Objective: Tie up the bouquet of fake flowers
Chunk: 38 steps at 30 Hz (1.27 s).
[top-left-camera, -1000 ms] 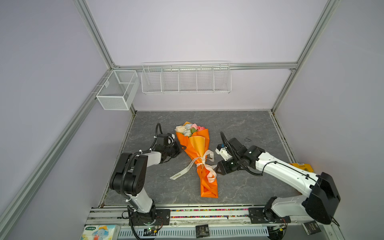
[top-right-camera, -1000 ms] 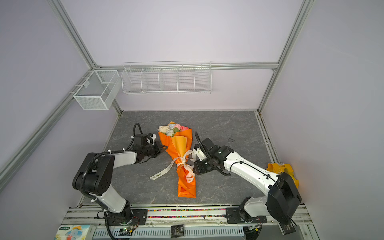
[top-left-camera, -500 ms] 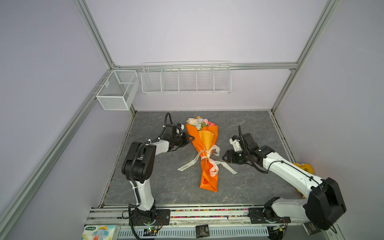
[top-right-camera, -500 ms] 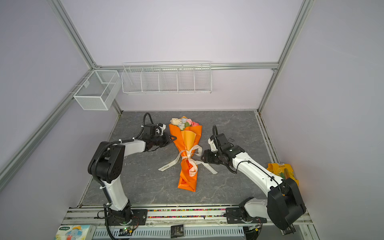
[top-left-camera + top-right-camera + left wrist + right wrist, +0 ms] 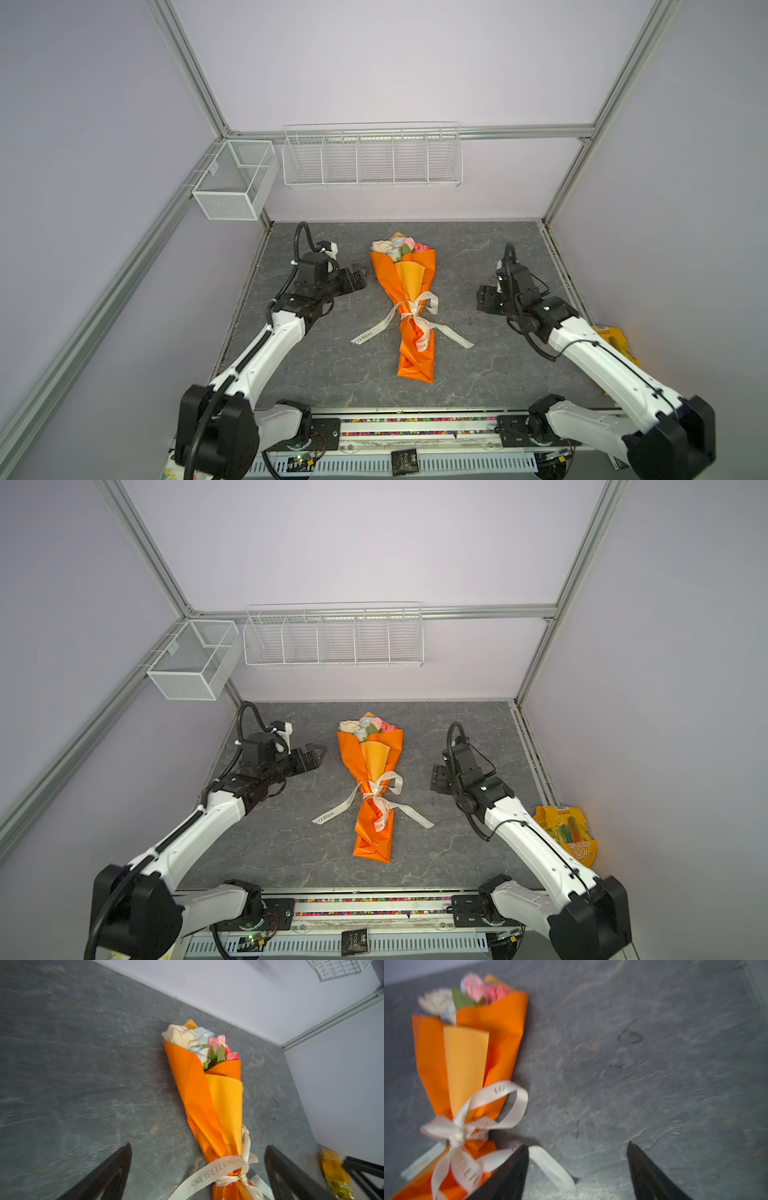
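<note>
Orange wrap (image 5: 405, 286) lies flat mid-desk (image 5: 478, 374). The bouquet of fake flowers (image 5: 398, 246) sits inside it, heads poking out the far end toward the back wall, stems hidden in the paper. A cream lettered ribbon (image 5: 412, 311) is knotted round the narrow waist, with one loop standing on the right side and two tails splayed on the desk either side.

Left end effector (image 5: 358, 277): jaws wide apart, nothing in them, just beside the upper wrap, not touching. Right end effector (image 5: 484, 297): jaws spread too, empty, well apart from the wrap. The nearest ribbon tail ends short of it in both top views. The right wrist view is slightly blurred, but still shows the bow and knot.

My read: the tie step looks finished and both arms are hands-off. Next is either backing both arms away or, if the knot is slack, pinching the two tails and pulling outward. Can't judge knot tightness from here. A re-grip needs a low, flat approach, since the tails lie flush on the desk.

Around: yellow snack packet (image 5: 567, 837) past the right desk edge by the right arm, plus a wire rack (image 5: 372, 156) and mesh basket (image 5: 232, 183) up on the walls. Nothing blocks either arm. The risk is snagging the loop or a tail and dragging the bundle.
</note>
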Available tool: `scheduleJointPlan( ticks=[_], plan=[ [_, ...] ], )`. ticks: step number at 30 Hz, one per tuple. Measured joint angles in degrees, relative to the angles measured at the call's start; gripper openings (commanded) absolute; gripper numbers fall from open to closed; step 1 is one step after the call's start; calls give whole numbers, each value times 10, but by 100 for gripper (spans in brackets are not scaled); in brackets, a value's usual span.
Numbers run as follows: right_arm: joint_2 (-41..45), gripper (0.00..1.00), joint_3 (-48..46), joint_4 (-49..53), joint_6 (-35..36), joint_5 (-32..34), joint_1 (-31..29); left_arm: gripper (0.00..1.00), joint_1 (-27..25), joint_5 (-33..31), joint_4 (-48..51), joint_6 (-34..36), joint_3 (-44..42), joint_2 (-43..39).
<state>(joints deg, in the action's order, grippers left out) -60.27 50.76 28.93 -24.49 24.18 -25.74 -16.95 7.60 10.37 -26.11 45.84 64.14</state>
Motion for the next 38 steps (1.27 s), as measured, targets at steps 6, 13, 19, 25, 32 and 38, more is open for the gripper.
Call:
scheduleJointPlan(
  ticks=[6,13,19,25,32,38],
  plan=[
    [-38,89,-64,-144,87,111,116,99,38,-222,-12,36,-113,-132],
    [-243,89,-149,-369,198,10,196,99,70,-339,-102,148,-157,-18],
    [-270,89,-212,-568,254,-152,246,99,82,-335,-245,224,-209,91],
    [-278,88,-310,-724,260,-206,266,99,142,-229,-477,238,-261,145],
    [-277,88,-296,-775,258,-173,255,99,157,-183,-579,234,-259,239],
    [-277,88,-296,-777,258,-165,255,99,157,-183,-586,234,-236,238]
  ],
)
